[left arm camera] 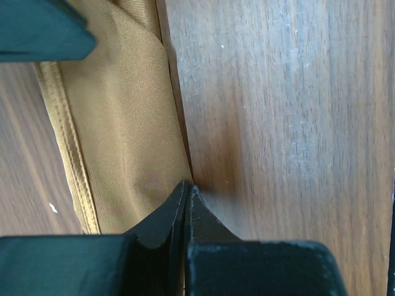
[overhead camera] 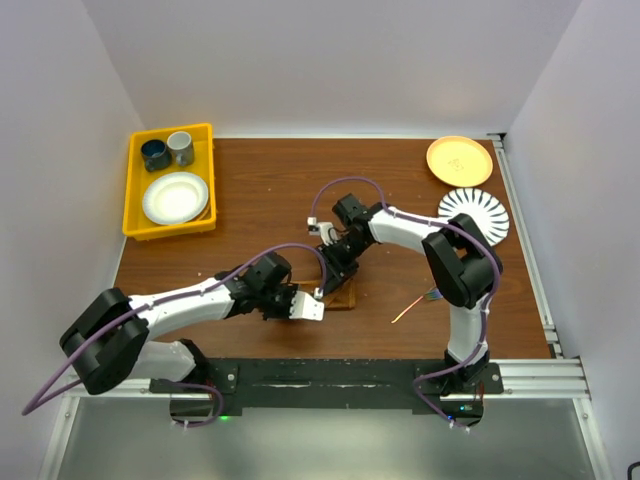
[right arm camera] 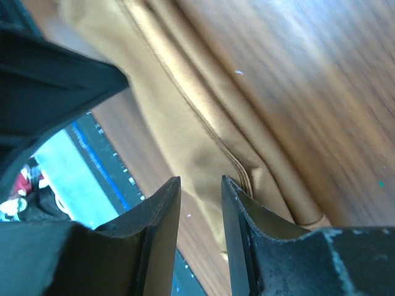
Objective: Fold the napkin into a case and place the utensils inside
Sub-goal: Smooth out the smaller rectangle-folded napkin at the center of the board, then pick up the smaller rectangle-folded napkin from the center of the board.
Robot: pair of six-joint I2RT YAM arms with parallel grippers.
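Count: two arms, two grippers, one napkin, one group of utensils, one tray, two cups, three plates.

The napkin [overhead camera: 346,298] lies on the table [overhead camera: 250,200] near the middle, towards the near edge, largely covered by both grippers in the top view. It is folded into a narrow strip. The wrist views show golden-brown cloth with a slight sheen, several layers stacked along one long edge, and a stitched hem down the other.

The left gripper [left arm camera: 186,193] is clenched, its tips meeting right at the napkin's edge on the wood. Whether any cloth is pinched between them cannot be told.

The right gripper [right arm camera: 200,188] hangs over the napkin with its fingers apart. The cloth shows through the gap and nothing is grasped.

The utensils [overhead camera: 412,309] lie on bare wood well to the right of the napkin, outside it. A thin copper shaft with a greenish end is visible, but the number of pieces cannot be told.

The yellow tray [overhead camera: 170,231] at far left holds a dark blue cup [overhead camera: 156,154], a grey cup [overhead camera: 181,148] and a white plate [overhead camera: 175,198]. At far right are a yellow plate [overhead camera: 459,160] and a striped plate [overhead camera: 475,215].
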